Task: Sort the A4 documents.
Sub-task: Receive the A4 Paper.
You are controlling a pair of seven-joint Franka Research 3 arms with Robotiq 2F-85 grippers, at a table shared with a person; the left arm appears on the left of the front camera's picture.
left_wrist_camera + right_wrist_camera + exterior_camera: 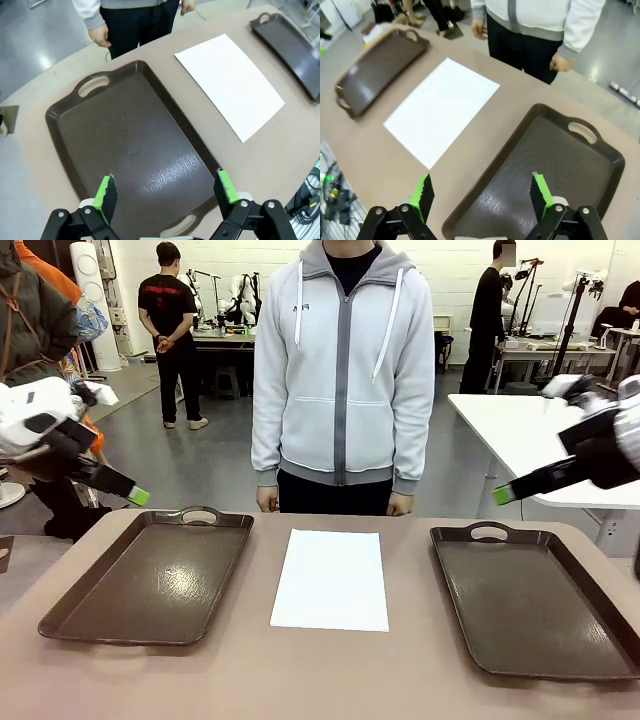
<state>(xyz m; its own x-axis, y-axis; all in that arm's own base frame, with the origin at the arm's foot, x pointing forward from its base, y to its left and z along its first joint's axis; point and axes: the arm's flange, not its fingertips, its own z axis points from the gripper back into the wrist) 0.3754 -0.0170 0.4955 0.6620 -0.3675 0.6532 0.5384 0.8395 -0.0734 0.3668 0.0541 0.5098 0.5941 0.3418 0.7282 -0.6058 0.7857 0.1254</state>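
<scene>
The left gripper hangs in the air at the left edge, its green-padded tip angled down toward the middle. Just below that tip and to its right lies a dark brown tray, its handle cut-out at the far end. The right gripper hangs at about the same height on the opposite side, its tip pointing inward. A second brown tray lies below it. Between the two grippers, lower down and well apart from both, a white paper sheet lies flat on the tan surface. Beyond the sheet a person in a grey zip hoodie stands at the far edge, arms hanging.
</scene>
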